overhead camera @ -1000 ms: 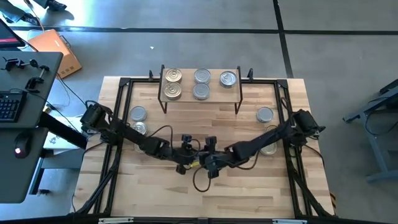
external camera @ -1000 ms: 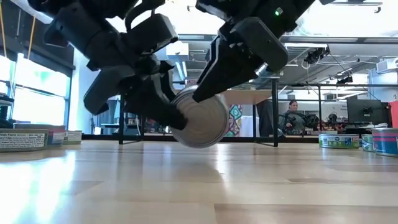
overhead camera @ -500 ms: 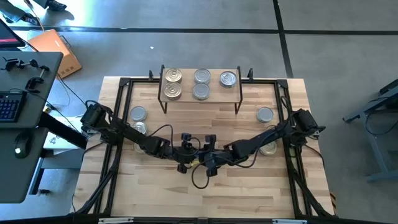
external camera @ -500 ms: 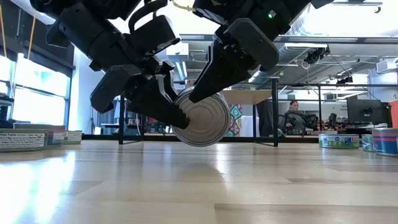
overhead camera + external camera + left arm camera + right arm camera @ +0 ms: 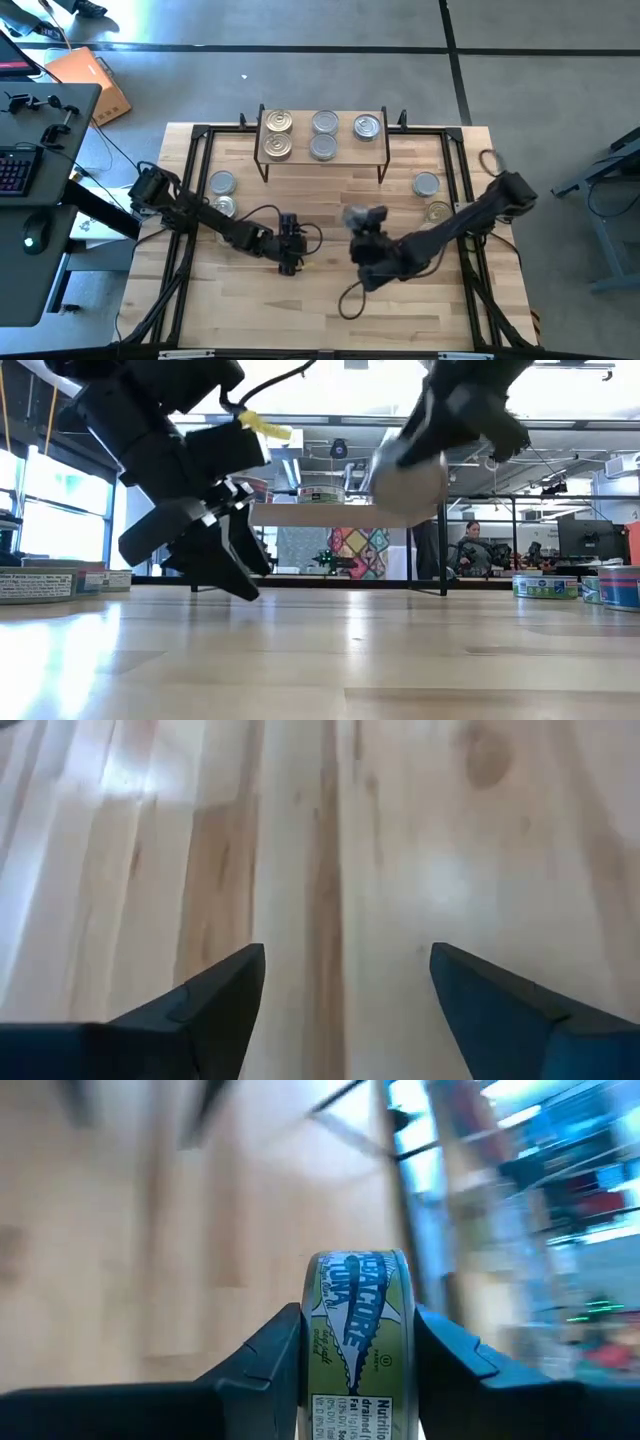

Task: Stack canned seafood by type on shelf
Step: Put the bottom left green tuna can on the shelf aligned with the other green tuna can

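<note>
Wood shelf [image 5: 345, 137] carries five tins [image 5: 324, 147]; right gripper [image 5: 358, 1342] holds one.

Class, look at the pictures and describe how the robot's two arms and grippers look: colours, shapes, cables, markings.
Both arms are black and jointed, with loose black cables looping off them. The left gripper has two dark wedge-shaped fingers and a yellow tag. The right gripper has matching fingers.

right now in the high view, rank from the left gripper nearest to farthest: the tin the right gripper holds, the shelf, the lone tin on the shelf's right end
From the left gripper:
1. Held tin, just to its right, in the right gripper.
2. Shelf, at the table's far edge.
3. Lone tin, on the shelf's right end.
</note>
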You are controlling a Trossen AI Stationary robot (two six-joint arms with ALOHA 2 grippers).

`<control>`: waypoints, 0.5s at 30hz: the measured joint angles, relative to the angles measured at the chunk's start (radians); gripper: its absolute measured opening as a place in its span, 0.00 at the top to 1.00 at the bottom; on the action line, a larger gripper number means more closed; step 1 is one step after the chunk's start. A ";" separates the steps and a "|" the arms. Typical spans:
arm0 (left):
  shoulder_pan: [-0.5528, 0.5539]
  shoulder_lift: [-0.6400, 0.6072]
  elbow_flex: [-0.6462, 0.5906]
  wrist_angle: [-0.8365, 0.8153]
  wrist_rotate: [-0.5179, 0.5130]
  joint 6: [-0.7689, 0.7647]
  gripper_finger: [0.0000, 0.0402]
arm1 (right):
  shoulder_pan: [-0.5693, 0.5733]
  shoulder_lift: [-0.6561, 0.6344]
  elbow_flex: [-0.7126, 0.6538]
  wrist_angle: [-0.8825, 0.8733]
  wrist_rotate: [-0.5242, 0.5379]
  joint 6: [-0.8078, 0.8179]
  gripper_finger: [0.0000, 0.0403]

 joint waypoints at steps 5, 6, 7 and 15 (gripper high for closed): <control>-0.012 0.000 -0.018 0.071 -0.030 0.027 0.31 | -0.069 -0.113 -0.003 -0.067 0.062 -0.119 0.69; -0.011 0.000 -0.024 0.089 -0.034 0.027 0.31 | -0.095 -0.133 -0.011 -0.058 0.056 -0.153 0.69; -0.011 0.000 -0.031 0.100 -0.036 0.027 0.31 | -0.122 -0.156 -0.021 -0.036 0.042 -0.197 0.69; -0.011 0.000 -0.047 0.128 -0.044 0.029 0.31 | -0.374 -0.210 -0.114 0.221 -0.128 -0.585 0.69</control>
